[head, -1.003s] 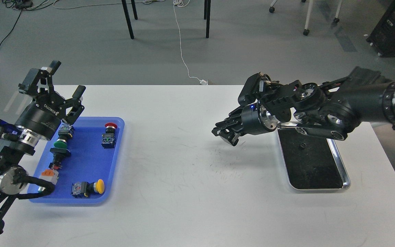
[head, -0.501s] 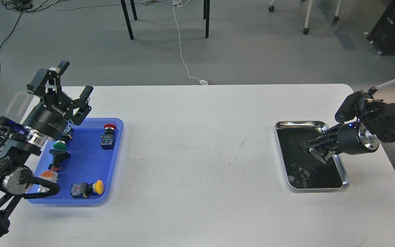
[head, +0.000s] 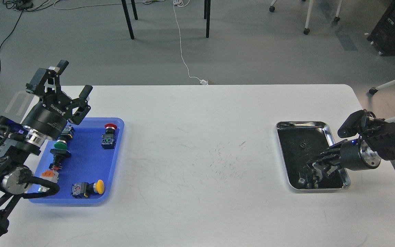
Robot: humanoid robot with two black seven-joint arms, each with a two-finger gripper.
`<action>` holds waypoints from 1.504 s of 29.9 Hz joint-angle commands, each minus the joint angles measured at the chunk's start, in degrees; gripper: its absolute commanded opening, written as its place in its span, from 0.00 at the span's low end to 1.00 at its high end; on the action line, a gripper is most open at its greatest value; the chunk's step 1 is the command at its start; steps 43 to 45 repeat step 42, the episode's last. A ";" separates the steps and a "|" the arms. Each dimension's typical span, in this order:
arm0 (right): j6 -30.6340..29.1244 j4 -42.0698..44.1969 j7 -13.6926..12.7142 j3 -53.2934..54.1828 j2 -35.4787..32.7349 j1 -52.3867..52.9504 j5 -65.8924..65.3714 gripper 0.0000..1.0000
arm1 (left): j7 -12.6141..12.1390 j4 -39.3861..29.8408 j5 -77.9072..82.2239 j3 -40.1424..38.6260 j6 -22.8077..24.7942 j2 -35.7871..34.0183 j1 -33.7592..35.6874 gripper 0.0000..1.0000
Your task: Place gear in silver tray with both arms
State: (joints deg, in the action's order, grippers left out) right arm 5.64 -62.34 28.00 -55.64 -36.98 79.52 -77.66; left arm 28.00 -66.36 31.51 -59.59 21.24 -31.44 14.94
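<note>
Your right hand has come down low over the tray (grip unclear); the gear sits inside. Left hand stays apart.

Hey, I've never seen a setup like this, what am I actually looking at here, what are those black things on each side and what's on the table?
This is one picture taken from a robot's own head, looking down at a white table. The black jointed things are its two arms. The left end effector hangs over a blue tray, its two fingers spread open and holding nothing. In that tray lie push-button switches with red, green and yellow caps, plus a few more parts. The right end effector reaches over a silver tray with a dark inner surface. A small dark part, probably the gear, lies in it, apart from the fingers. The right fingers are too dark against the tray to tell if they are open or shut.
</note>
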 commanded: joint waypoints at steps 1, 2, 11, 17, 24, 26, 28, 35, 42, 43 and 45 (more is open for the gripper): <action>-0.10 -0.24 0.00 0.00 -0.11 -0.07 0.14 0.48 | 0.00 0.00 0.04 0.00 -0.06 0.06 0.00 0.98; -0.02 -0.33 0.00 0.00 -0.11 -0.07 0.40 0.60 | 0.00 0.00 0.04 0.09 -0.06 0.06 0.00 0.98; 0.16 -0.24 0.00 15.26 -2.21 -0.33 5.31 0.97 | 0.00 -0.08 0.04 0.09 -0.06 -0.11 0.00 0.98; 0.51 0.81 0.00 37.77 0.06 -11.13 28.24 0.97 | 0.00 -0.08 0.48 0.17 -0.15 0.33 -0.09 0.98; -0.10 6.96 0.00 61.68 10.69 -24.31 55.74 0.97 | 0.00 -0.08 2.86 -0.26 -0.76 2.25 -0.17 0.98; -1.24 6.00 0.00 66.95 12.81 -27.48 64.88 0.97 | -0.05 -0.08 2.77 -0.88 -0.76 4.01 -0.09 0.98; -3.78 4.60 0.00 69.69 13.25 -29.94 69.47 0.97 | -3.73 0.00 2.59 -2.37 -0.33 5.42 -0.17 0.98; -15.21 4.77 0.00 72.16 13.69 -36.36 71.33 0.97 | -5.85 0.53 2.59 -4.92 -0.50 9.73 -3.25 0.98; -14.96 2.49 0.00 75.67 12.90 -37.77 71.33 0.99 | -6.03 0.53 2.77 -5.36 -0.24 10.96 -4.39 0.98; -14.96 2.49 0.00 75.67 12.90 -37.77 71.33 0.99 | -6.03 0.53 2.77 -5.36 -0.24 10.96 -4.39 0.98; -14.96 2.49 0.00 75.67 12.90 -37.77 71.33 0.99 | -6.03 0.53 2.77 -5.36 -0.24 10.96 -4.39 0.98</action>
